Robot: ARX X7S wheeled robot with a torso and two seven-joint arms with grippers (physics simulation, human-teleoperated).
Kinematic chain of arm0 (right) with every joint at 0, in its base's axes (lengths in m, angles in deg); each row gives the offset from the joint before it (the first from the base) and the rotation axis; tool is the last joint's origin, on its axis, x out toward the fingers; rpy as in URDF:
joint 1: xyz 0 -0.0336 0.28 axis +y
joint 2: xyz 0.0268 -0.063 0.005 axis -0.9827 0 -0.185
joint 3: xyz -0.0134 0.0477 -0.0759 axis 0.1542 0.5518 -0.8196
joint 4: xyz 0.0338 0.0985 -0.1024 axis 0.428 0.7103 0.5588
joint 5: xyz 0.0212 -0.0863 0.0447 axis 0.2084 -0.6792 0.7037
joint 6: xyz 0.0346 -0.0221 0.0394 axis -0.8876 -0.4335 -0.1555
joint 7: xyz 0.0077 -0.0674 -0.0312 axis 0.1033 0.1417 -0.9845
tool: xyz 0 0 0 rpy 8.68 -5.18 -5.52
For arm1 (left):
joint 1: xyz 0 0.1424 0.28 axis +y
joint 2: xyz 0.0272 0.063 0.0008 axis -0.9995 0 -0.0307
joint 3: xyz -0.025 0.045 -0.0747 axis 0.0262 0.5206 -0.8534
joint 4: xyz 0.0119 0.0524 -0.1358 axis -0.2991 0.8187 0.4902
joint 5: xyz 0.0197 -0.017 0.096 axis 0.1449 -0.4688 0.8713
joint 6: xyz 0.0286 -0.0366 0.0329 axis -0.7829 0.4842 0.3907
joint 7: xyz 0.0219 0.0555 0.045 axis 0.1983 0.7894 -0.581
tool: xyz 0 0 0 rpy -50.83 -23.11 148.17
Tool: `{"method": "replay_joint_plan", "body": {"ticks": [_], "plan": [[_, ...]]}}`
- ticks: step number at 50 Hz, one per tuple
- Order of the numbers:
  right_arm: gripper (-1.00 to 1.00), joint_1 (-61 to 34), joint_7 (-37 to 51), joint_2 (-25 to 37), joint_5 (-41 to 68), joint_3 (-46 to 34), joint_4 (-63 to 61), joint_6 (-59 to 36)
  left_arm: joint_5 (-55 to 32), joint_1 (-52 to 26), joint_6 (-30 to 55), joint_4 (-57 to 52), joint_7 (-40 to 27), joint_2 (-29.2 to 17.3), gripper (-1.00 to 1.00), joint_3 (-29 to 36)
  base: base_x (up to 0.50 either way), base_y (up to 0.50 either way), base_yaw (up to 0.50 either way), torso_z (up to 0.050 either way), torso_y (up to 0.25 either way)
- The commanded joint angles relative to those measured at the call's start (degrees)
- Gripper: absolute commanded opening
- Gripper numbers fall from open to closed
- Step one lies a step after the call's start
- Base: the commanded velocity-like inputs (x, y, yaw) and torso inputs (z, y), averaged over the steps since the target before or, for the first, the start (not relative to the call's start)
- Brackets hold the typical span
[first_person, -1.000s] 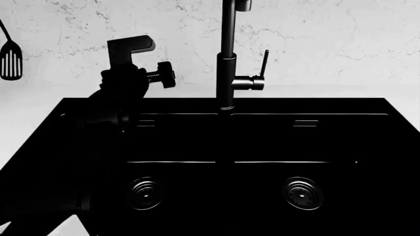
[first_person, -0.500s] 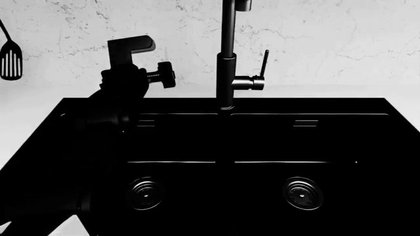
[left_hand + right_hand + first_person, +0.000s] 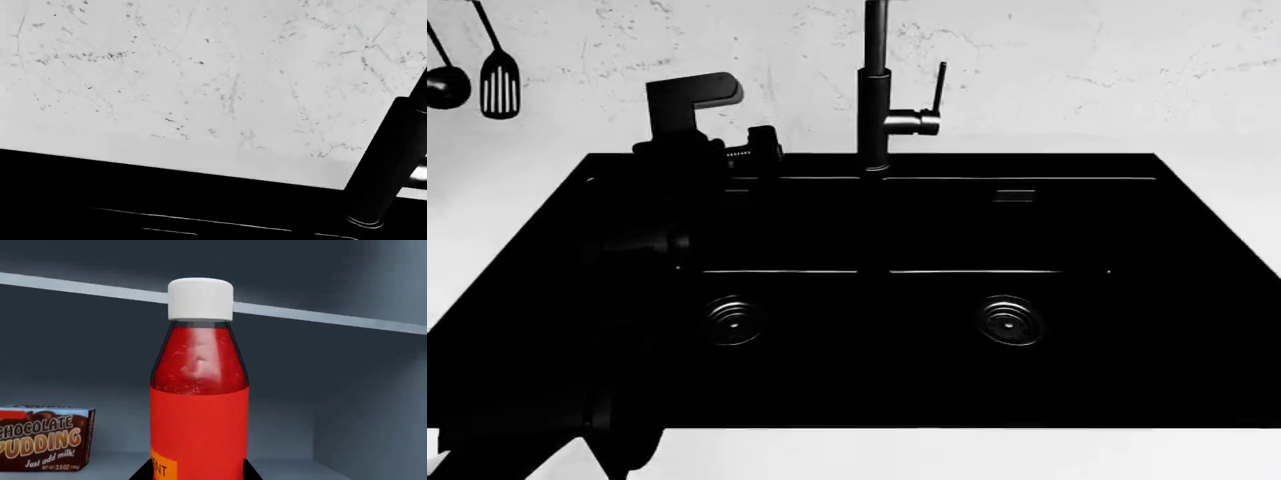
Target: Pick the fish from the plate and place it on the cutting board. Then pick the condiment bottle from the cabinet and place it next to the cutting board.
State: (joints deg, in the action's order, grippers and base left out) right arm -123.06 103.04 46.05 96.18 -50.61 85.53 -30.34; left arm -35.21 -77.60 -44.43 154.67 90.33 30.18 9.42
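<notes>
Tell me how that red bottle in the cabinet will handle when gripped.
The condiment bottle is tall and narrow, so probably tips if nudged high. Its smooth, glossy wall may be slippery. It looks nearly full of red sauce, so likely fairly heavy for its size.

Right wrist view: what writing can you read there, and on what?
"CHOCOLATE PUDDING" and "Just add milk!" stand on the pudding box.
Its bottom line of small print is too blurred to read.
"NT", the end of a cut-off word, stands on the orange label of the condiment bottle.
</notes>
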Motion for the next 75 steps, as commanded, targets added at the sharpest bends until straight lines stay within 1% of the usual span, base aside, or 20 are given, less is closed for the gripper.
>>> {"method": "replay_joint_plan", "body": {"ticks": [1,21,29,33,36,40,48,51,54,56,62,68,75], "plan": [[-1.0,0.83,0.12,-0.05,-0.66,1.55,-1.52,-1.19,-0.02,0.03,-0.1,0.0,0.05,-0.01,1.0,-0.06,-0.5,-0.04,0.0,0.0,0.0],[-1.0,3.68,2.68,0.39,2.79,3.63,-4.6,-4.18,-0.16,0.01,-0.39,0.0,0.18,-0.08,1.0,-0.89,-0.5,-0.04,0.0,0.0,0.0],[-1.0,6.78,5.64,0.65,7.04,6.08,-7.66,-7.19,-0.01,0.11,-0.63,0.0,0.35,-0.05,1.0,-0.85,-0.5,-0.04,0.0,0.0,0.0],[-1.0,8.48,8.02,0.67,10.08,7.38,-8.91,-8.38,0.06,0.12,-0.66,0.0,0.41,-0.03,1.0,-0.76,0.0,0.0,0.0,0.0,0.0],[-1.0,9.93,11.31,1.02,13.97,8.7,-9.46,-8.98,0.06,0.04,-0.57,0.0,0.46,-0.02,1.0,-0.73,0.0,0.0,0.0,0.0,0.0],[-1.0,13.01,17.74,2.23,21.95,9.54,-11.11,-8.97,-0.01,0.08,-0.69,0.0,0.61,-0.05,1.0,-0.76,0.0,0.0,0.0,0.0,0.0],[-1.0,21.27,33.13,5.53,42.36,10.32,-18.01,-7.77,-0.2,0.14,-1.24,0.0,0.98,-0.11,1.0,-1.16,0.0,0.0,0.0,0.0,0.0],[-1.0,24.46,38.66,7.2,50.1,9.52,-21.52,-5.96,-0.17,0.05,-1.21,0.0,1.06,-0.1,1.0,-1.24,0.0,0.0,0.0,0.0,0.0],[-1.0,29.75,44.26,9.95,58.63,8.42,-28.14,-1.94,-0.07,0.1,-1.29,0.0,1.1,-0.09,1.0,-1.22,0.0,0.0,0.0,0.0,0.0],[-1.0,33.26,45.05,12.52,61.18,7.35,-33.03,1.54,-0.05,0.16,-1.36,0.0,1.11,-0.1,1.0,-1.23,0.0,0.0,0.0,0.0,0.0],[-1.0,41.06,44.95,19.91,64.23,5.95,-44.44,10.43,0.06,0.17,-1.35,0.0,0.97,-0.06,1.0,-1.11,0.0,0.0,0.0,0.0,0.0],[-1.0,44.97,44.99,27.75,67.21,3.37,-54.48,20.04,0.08,0.22,-1.4,0.0,0.92,-0.05,1.0,-1.02,0.0,0.0,0.0,0.0,0.0],[-1.0,55.61,43.77,32.37,67.57,5.86,-63.38,24.98,0.02,0.19,-1.46,0.0,0.94,-0.04,1.0,-0.97,-0.06,-0.04,0.0,0.0,0.0]]}}
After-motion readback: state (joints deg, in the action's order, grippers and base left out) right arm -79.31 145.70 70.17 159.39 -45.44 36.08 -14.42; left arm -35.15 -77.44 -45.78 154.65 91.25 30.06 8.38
